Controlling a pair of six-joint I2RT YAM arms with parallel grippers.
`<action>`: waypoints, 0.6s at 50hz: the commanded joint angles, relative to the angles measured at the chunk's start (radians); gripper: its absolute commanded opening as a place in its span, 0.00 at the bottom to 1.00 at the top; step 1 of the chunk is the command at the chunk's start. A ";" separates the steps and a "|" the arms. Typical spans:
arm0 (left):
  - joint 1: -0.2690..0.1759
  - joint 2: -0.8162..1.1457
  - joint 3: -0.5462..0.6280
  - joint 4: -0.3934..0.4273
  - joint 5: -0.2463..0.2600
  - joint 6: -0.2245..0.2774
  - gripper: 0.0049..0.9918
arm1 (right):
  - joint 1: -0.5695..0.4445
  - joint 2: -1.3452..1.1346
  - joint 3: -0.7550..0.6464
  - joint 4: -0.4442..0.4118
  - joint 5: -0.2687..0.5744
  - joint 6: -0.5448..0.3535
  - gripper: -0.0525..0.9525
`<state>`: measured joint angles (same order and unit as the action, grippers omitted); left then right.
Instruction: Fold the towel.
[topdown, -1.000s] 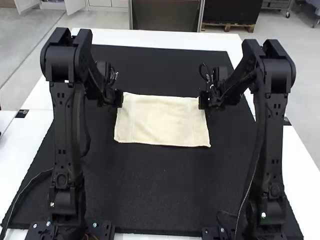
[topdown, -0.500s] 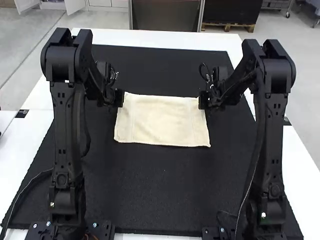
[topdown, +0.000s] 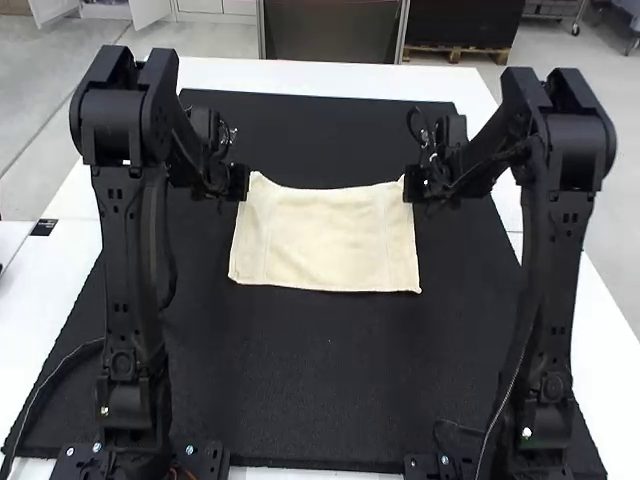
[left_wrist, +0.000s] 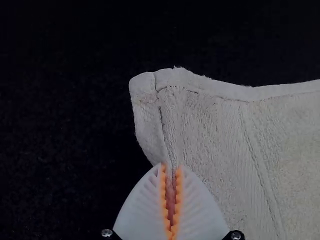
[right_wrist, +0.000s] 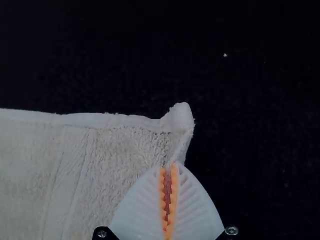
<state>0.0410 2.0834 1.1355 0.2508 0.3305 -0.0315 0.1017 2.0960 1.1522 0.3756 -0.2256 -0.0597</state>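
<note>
The towel (topdown: 325, 240) lies spread across the middle of a dark mat (topdown: 330, 370), which rests on a white surface (topdown: 330, 72). The left pincer (topdown: 240, 182) is clenched on the towel at its far left corner; its orange pads (left_wrist: 164, 195) stand close together with a pinch of cloth between. The right pincer (topdown: 411, 184) grips the far right corner likewise, pads nearly meeting. The far edge dips between the held corners; the near edge runs almost straight. Mat extends beyond the towel on all sides, broadest toward the arm bases.
</note>
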 joint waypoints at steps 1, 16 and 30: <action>-0.001 -0.048 -0.010 -0.002 0.030 -0.005 0.01 | -0.022 -0.067 -0.020 0.005 -0.023 0.012 0.03; 0.017 -0.129 -0.079 -0.036 0.036 0.025 0.01 | -0.025 -0.146 -0.092 -0.038 -0.067 0.018 0.03; 0.059 -0.207 -0.135 -0.081 0.041 0.073 0.01 | -0.025 -0.223 -0.146 -0.093 -0.095 0.017 0.03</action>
<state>0.0757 1.9297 1.0149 0.1776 0.3603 0.0036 0.0875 1.9324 1.0164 0.2928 -0.2958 -0.0490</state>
